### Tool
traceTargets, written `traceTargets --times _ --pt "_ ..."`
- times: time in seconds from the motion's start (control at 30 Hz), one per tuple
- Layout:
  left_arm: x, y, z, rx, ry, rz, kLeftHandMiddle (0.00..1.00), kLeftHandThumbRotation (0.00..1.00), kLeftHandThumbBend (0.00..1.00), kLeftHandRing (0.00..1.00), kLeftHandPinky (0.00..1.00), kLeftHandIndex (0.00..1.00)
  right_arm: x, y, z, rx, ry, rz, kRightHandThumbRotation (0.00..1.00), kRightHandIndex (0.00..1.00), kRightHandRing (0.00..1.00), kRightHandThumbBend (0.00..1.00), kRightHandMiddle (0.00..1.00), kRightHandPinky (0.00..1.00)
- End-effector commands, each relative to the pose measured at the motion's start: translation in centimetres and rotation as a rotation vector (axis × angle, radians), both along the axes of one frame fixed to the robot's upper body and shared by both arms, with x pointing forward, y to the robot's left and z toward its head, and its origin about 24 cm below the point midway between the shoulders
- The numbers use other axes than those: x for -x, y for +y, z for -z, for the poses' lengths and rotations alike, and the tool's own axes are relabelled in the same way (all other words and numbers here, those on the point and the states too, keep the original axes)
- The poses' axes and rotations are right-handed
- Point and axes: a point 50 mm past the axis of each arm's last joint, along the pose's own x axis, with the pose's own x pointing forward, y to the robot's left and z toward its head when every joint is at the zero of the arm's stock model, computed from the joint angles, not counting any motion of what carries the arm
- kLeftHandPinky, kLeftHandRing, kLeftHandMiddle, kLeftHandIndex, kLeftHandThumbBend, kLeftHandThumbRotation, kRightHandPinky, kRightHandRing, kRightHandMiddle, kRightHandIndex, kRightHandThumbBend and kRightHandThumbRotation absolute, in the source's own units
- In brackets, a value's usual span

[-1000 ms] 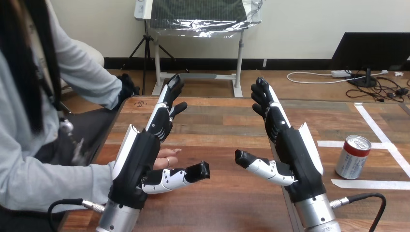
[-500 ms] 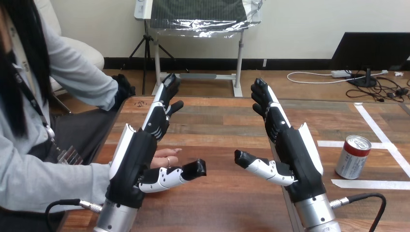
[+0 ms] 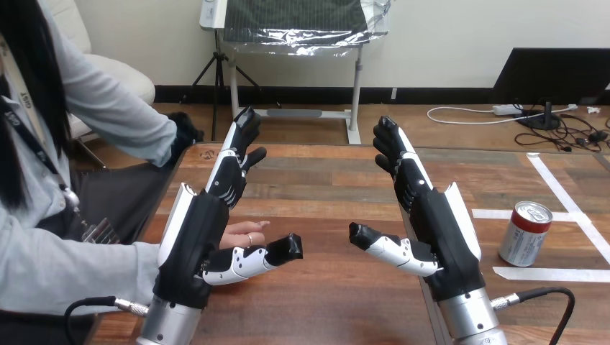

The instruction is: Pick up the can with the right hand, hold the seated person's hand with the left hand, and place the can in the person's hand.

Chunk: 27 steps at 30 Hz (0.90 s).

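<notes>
A red and silver can (image 3: 524, 233) stands upright on the table at the right, between strips of white tape. My right hand (image 3: 431, 215) is raised over the table's middle right, open, fingers straight and thumb pointing left, well left of the can. My left hand (image 3: 201, 230) is raised at the left, open, fingers straight and thumb pointing right. The person's hand (image 3: 243, 234) lies on the table just behind and to the right of my left palm, mostly hidden by it. I cannot tell whether the two touch.
The wooden table (image 3: 324, 187) stretches ahead. White tape strips (image 3: 557, 273) mark its right part around the can. The person sits at the left side, one sleeve near the far left corner (image 3: 144, 122).
My left hand has drifted a little to the left and its fingers lean further left. The person's torso has shifted. My right hand and the can are unchanged.
</notes>
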Motion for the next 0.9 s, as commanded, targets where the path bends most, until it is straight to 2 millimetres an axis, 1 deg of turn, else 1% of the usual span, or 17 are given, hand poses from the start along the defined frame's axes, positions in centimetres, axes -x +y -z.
traceTargets --times 0.0,0.4,0.87 --pt "-1.14 -0.46 -1.97 0.032 -0.09 0.006 1.0 0.54 1.0 1.0 0.94 1.0 -1.24 0.3 -2.1 -0.014 -0.102 -0.001 0.59 0.98 0.97 1.0 0.97 0.95" --pt "-1.13 -0.33 -1.99 0.023 -0.086 0.01 1.0 0.5 1.0 1.0 0.95 1.0 -1.26 0.18 -2.2 -0.016 -0.109 -0.002 0.58 0.98 0.98 1.0 0.98 0.94" --pt "-1.11 -0.26 -1.94 0.023 -0.081 0.006 1.0 0.49 1.0 1.0 0.95 1.0 -1.31 -0.03 -2.26 -0.007 -0.112 -0.004 0.59 0.99 0.98 1.0 0.99 0.95"
